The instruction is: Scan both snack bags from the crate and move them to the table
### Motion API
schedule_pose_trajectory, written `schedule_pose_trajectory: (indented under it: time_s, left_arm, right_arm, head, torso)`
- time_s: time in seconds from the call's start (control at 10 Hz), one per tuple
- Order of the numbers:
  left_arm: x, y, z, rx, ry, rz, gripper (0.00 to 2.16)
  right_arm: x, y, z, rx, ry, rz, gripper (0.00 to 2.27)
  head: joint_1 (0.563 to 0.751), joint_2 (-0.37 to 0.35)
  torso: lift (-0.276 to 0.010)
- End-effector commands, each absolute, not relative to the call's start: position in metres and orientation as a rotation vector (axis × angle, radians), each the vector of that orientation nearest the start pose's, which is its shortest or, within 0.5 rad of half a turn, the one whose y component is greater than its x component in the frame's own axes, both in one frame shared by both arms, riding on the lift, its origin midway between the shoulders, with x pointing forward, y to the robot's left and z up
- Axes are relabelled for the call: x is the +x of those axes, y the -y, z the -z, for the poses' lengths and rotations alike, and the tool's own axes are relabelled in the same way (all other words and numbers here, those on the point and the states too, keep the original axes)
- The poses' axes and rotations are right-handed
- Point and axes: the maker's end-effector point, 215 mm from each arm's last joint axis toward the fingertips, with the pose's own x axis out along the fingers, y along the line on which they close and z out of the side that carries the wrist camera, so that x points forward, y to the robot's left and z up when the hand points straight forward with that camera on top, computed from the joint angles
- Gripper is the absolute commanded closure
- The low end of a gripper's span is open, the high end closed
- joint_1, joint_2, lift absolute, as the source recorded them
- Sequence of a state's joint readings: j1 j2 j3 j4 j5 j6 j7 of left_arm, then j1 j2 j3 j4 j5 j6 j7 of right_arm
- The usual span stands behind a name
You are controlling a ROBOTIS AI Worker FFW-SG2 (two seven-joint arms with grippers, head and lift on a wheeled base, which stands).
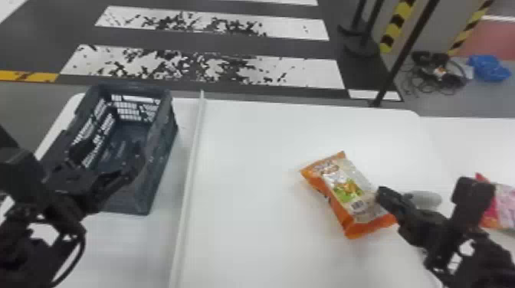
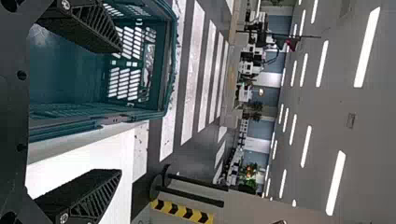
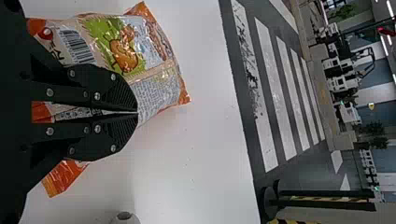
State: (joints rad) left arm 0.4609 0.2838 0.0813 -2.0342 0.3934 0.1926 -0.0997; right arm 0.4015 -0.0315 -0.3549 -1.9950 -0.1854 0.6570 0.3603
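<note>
Table (image 1: 249, 172), bag (image 1: 343, 185) beneath right gripper (image 1: 382, 193)

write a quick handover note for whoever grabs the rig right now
Left gripper: open, at the crate.
Right gripper: fingers shut, tips at the orange snack bag; can't tell whether they pinch it.
Bags: orange one at the right gripper's tips, can't tell whether it's held clear of the table; pink and red one at the head view's right edge, on the table.
Done: both bags out of the crate. Scans can't be confirmed from here.
Left: probably check both scans, make sure the orange bag is down on the table and free of the fingers, then back the arms off.
</note>
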Motion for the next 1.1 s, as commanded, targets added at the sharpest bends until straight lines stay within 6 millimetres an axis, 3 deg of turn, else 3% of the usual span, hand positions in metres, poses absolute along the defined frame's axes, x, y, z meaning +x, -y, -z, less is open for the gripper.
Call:
schedule_pose_trajectory:
  time_s: [0.0, 0.2, 0.5, 0.7, 1.0]
  left_arm:
    - [0.456, -0.268, 0.367, -0.105, -0.184, 0.167, 0.08]
    - [0.454, -0.269, 0.369, -0.103, -0.189, 0.174, 0.08]
    - [0.455, -0.273, 0.368, -0.098, -0.188, 0.169, 0.08]
    - [0.455, -0.273, 0.368, -0.099, -0.188, 0.170, 0.08]
    - [0.456, -0.271, 0.370, -0.105, -0.190, 0.171, 0.08]
  right_arm:
    - [0.418, 0.337, 0.486, 0.195, -0.546, -0.046, 2.25]
    - [0.422, 0.346, 0.499, 0.171, -0.554, -0.027, 2.25]
    - [0.413, 0.348, 0.514, 0.162, -0.566, -0.022, 2.25]
    - [0.393, 0.331, 0.526, 0.205, -0.593, -0.038, 2.25]
    - [0.374, 0.319, 0.521, 0.241, -0.603, -0.016, 2.25]
  head:
    - [0.695, -0.080]
    - [0.695, -0.091]
    - [0.695, -0.098]
    - [0.695, -0.092]
    - [0.695, -0.072]
  torso:
    - [-0.087]
    - [-0.087]
    - [-0.087]
    - [-0.087]
    - [-0.087]
